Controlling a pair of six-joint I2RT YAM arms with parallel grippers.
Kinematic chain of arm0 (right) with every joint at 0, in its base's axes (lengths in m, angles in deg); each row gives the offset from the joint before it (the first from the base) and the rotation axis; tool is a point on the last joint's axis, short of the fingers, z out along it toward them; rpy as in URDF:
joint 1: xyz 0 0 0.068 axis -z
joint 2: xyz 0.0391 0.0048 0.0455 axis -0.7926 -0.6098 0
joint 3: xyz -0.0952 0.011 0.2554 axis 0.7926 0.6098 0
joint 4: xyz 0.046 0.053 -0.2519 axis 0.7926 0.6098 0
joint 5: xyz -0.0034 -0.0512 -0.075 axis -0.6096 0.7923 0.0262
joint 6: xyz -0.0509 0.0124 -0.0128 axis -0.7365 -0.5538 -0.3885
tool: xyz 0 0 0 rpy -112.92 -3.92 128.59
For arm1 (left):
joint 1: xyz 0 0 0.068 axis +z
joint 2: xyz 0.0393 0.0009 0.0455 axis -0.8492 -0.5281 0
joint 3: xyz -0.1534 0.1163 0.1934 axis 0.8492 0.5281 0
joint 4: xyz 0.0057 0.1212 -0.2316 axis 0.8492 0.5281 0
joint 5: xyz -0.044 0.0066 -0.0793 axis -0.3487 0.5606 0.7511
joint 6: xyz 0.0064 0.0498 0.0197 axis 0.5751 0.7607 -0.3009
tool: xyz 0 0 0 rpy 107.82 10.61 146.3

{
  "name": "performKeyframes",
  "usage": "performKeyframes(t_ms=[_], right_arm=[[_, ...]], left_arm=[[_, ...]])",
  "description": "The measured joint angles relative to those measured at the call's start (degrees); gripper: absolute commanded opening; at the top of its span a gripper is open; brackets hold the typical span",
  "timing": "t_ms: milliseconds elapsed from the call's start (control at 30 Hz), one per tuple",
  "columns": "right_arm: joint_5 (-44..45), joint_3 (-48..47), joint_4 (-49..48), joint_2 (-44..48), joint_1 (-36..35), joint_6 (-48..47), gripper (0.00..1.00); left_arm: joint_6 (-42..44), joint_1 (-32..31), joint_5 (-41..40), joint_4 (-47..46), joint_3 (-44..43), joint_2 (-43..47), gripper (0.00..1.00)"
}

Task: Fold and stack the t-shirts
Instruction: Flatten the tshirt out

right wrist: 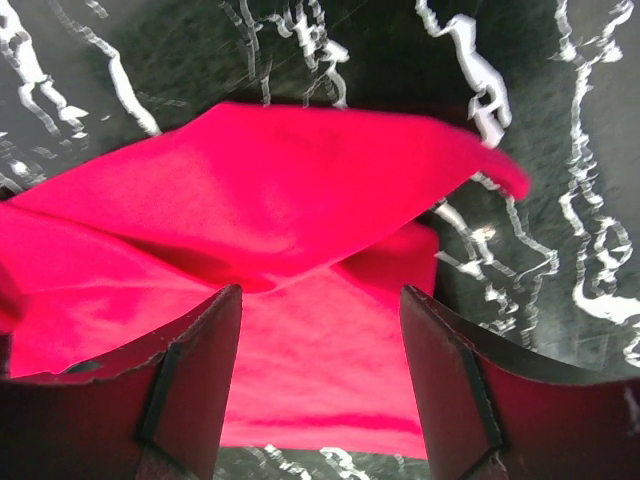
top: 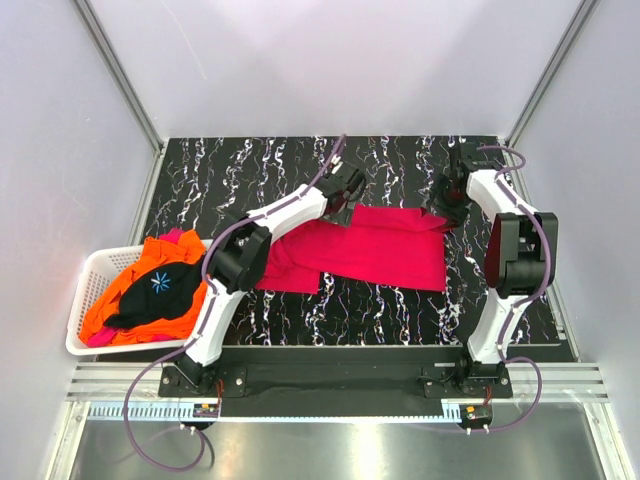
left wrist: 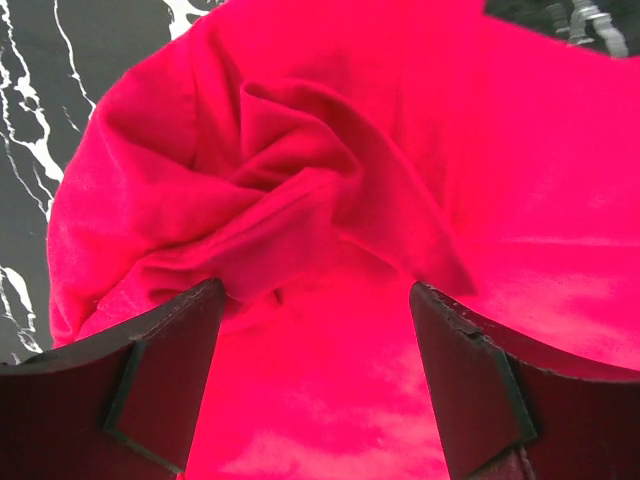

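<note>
Black marbled tabletop point(top: 250, 170), white walls on three sides. The red shirt point(top: 390, 250) lies spread across the middle of it, long side running left to right, mostly flat.

Left gripper point(top: 345, 195): at the shirt's far-left corner. Jaws wide apart, nothing between them. In the left wrist view they straddle a twisted bunch of cloth point(left wrist: 270, 190) just ahead of the tips. Judgement: this wad is what needs taking hold of, since no clean fold can go over it.

Right gripper point(top: 455, 200): at the far-right corner. Jaws also wide, holding nothing. In the right wrist view a corner flap point(right wrist: 330, 190) lies doubled over the layer beneath, its tip out over bare table.

Reasoning: one arm at each far corner suits a two-handed pull or fold toward my bases, keeping the edge straight.

Basket point(top: 82, 300) sits at the table's left edge, well apart from the red shirt. It holds an orange shirt point(top: 150, 262) with a black shirt point(top: 160, 290) on top, both crumpled. No stack exists yet, so the task is early.
</note>
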Motion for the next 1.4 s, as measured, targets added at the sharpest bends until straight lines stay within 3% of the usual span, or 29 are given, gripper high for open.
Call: performKeyframes(t_ms=[267, 400, 433, 467, 533, 567, 667, 900, 1167, 1400], right_arm=[[2.29, -0.02, -1.25, -2.78, 0.11, -1.84, 0.68], [2.23, -0.11, -3.17, -5.09, 0.11, -1.42, 0.59], [2.25, -0.13, -3.58, -5.66, 0.11, -1.29, 0.55], [2.27, -0.13, -4.04, -6.23, 0.11, -1.20, 0.46], [2.69, -0.13, -4.66, -6.84, 0.11, -1.03, 0.33], [3.15, -0.13, -4.74, -6.86, 0.11, -0.81, 0.19], [4.79, -0.13, -5.95, -6.78, 0.11, -0.76, 0.04], [8.85, 0.52, -6.14, -0.81, 0.11, -1.07, 0.00], [12.90, -1.40, -6.16, 20.11, 0.11, -3.32, 0.00], [14.97, -6.45, -6.08, 35.89, 0.11, -5.35, 0.00]], left_arm=[[1.88, 1.44, -2.80, -0.17, -3.06, -4.04, 0.80], [2.82, 2.86, -2.86, -0.20, -5.14, -5.22, 0.73], [2.91, 3.08, -2.84, -0.28, -5.73, -5.57, 0.66], [3.08, 3.39, -2.84, -0.39, -6.43, -6.01, 0.47], [3.52, 3.76, -3.10, -0.66, -7.48, -6.73, 0.33], [4.00, 4.00, -3.41, -0.85, -7.52, -6.84, 0.18], [4.42, 4.42, -4.00, -0.96, -7.58, -6.82, 0.00], [5.66, 4.68, -7.63, -0.13, -6.75, -1.81, 0.00], [6.73, 4.66, -11.32, -2.99, -3.89, 24.96, 0.00], [7.96, 4.66, -8.68, -10.32, -0.61, 46.12, 0.00]])
